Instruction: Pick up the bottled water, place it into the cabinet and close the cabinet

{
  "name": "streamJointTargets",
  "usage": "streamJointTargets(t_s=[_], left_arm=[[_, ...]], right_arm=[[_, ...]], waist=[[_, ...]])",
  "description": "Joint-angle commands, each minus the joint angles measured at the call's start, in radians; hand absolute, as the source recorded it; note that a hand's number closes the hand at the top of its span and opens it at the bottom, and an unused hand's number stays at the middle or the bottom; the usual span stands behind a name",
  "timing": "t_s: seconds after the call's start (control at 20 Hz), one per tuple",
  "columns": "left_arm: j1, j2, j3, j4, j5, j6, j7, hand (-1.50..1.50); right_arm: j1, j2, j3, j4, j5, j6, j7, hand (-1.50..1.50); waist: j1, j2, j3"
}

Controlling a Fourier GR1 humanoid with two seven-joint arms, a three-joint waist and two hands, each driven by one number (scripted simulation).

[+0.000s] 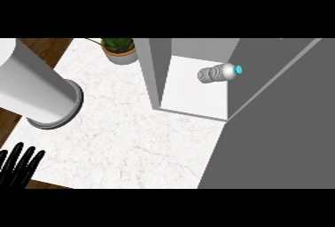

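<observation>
One hand point(18, 164) shows in the head view, at the lower left corner of the frame: black, fingers straight and slightly spread, pointing up the picture. It holds nothing and rests over the near left edge of the counter point(124, 137), well apart from everything else. By its place this is the left hand; the right hand is nowhere in the frame.

Upper right of centre, the bottled water point(220, 72) lies on its side on the white floor of the open cabinet point(189, 95). Its long axis runs nearly left to right across the frame, tilted a little upward toward the right. The blue cap points right, close to the grey panel point(281, 119) that fills the right side of the picture, probably the cabinet's door, though the angle makes that hard to confirm. The ribbed end of the bottle points left, toward the grey side wall point(156, 71) of the cabinet, with white floor between them.

At the upper left a large grey cylinder point(39, 88) slants across the counter's edge. At the top, just left of the cabinet wall, stands a potted plant point(119, 49) on the pale marbled counter.
</observation>
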Motion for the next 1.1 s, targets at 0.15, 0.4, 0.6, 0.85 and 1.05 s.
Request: streamJointTargets(t_s=[0.15,0.4,0.6,0.85,1.05], left_arm=[[-0.002,0.028,0.028,0.003,0.012,-0.04,-0.005,-1.5],[-0.014,0.056,0.057,-0.002,0.026,-0.054,0.006,-1.5],[-0.004,0.055,0.056,0.004,0.027,-0.064,0.009,-1.5],[-0.022,0.066,0.086,0.016,0.048,-0.08,0.013,-1.5],[-0.018,0.074,0.094,0.02,0.057,-0.093,0.024,-1.5]], right_arm=[[-0.122,0.121,0.092,0.039,-0.069,0.011,0.181,1.5],[-0.152,0.189,0.058,0.091,-0.119,-0.001,0.218,1.5],[-0.185,0.254,0.02,0.139,-0.179,-0.018,0.255,1.5],[-0.275,0.37,-0.023,0.242,-0.323,-0.039,0.32,1.5],[-0.408,0.459,-0.077,0.367,-0.471,-0.029,0.383,1.5]], waist=[[0.017,0.011,-0.001],[0.021,0.021,0.001],[0.03,0.025,0.002],[0.027,0.027,0.005],[0.042,0.025,0.008]])
